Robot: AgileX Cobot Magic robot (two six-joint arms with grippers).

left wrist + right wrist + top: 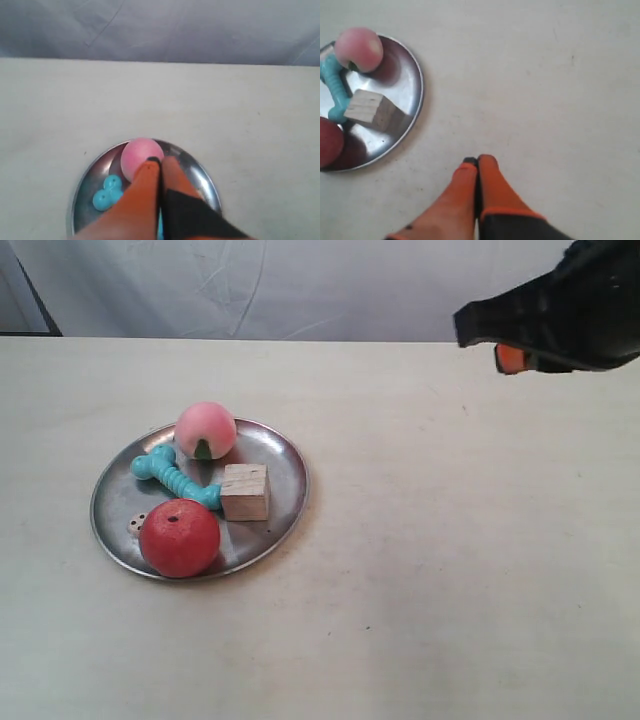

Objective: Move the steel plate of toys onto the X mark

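The steel plate (285,455) lies left of centre on the beige table. It holds the pink peach (205,429), turquoise bone (172,477), wooden cube (245,492), red apple ball (179,537) and white die (135,525). In the left wrist view my left gripper (160,161) is shut and empty, its tips in front of the peach (137,152) over the plate (200,175). My right gripper (477,161) is shut and empty over bare table, apart from the plate (412,82). It shows at the exterior view's upper right (510,358). A faint dark mark (572,59) is too small to read as the X.
A pale grey cloth backdrop (300,285) hangs behind the table's far edge. Bare beige tabletop (450,540) stretches from the plate to the right and front. The left arm does not show in the exterior view.
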